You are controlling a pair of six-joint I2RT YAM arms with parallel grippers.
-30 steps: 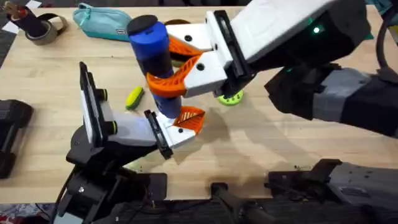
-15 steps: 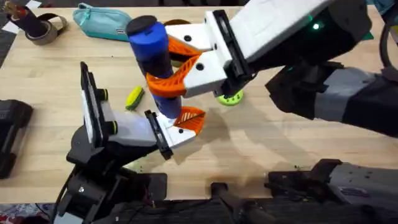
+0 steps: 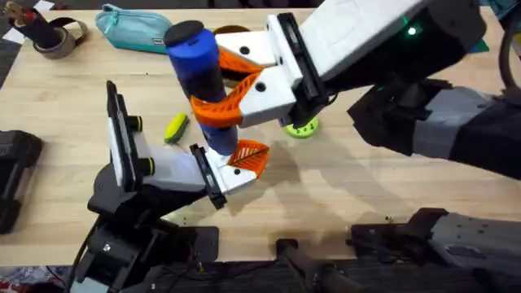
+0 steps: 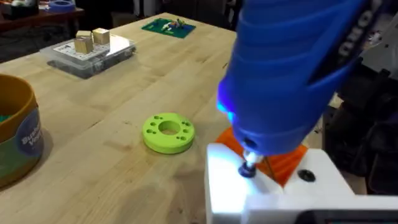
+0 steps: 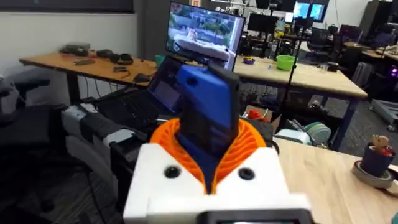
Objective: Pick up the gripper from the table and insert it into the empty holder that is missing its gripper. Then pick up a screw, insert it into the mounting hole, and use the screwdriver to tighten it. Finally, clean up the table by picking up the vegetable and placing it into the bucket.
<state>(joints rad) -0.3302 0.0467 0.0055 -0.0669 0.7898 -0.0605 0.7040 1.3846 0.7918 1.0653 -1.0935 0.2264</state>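
The screwdriver (image 3: 199, 73) stands upright, clamped in the right gripper (image 3: 224, 98), tip on the screw (image 4: 249, 168) in the left gripper (image 3: 236, 163), which is shut. Good tightening needs it kept vertical and pressed down. Against the earlier frame, almost nothing has shifted. The vegetable (image 3: 176, 128) lies just beside the screwdriver.

We are in a robotics lab or office: behind our wooden table (image 3: 342, 195) stand desks (image 5: 81, 65), monitors (image 5: 205, 28), office chairs (image 5: 320, 37) and a laptop (image 5: 165, 93).
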